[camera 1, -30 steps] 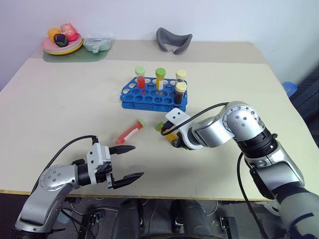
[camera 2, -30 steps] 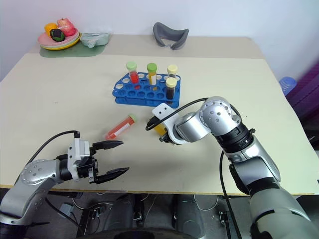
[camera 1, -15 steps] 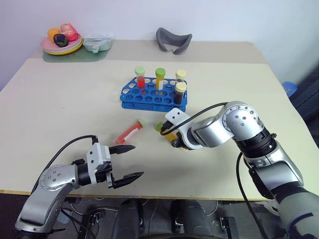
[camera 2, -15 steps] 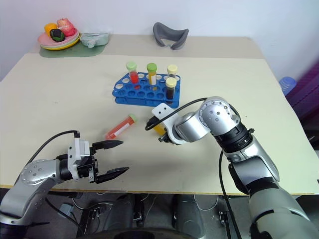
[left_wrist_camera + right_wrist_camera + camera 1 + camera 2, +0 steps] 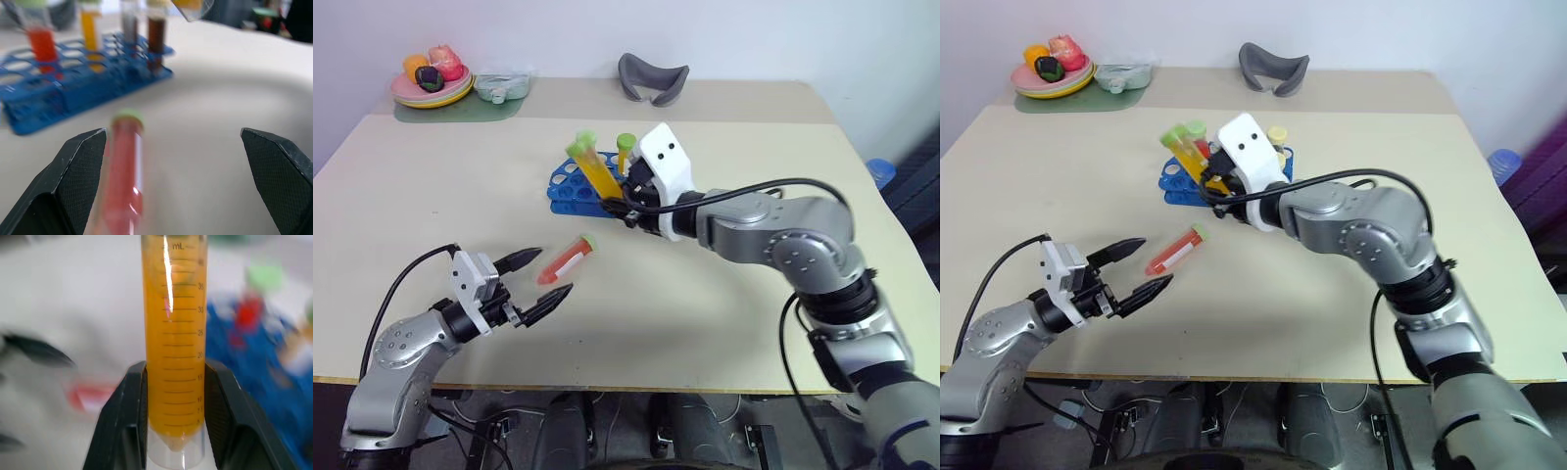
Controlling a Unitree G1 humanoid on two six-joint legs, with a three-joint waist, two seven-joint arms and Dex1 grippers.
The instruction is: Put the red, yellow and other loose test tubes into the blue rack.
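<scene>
Yellow test tube (image 5: 595,168) clamped low in the right gripper (image 5: 173,431), held tilted just above the blue rack (image 5: 570,186) — what does seating it take?

— Tip it upright over a free hole, then lower straight; a slant will catch the rim

And the red test tube (image 5: 565,260)?

— It lies on the bench (image 5: 724,313), just ahead of the left gripper (image 5: 536,275), whose fingers are spread wide and empty; close on its middle
</scene>
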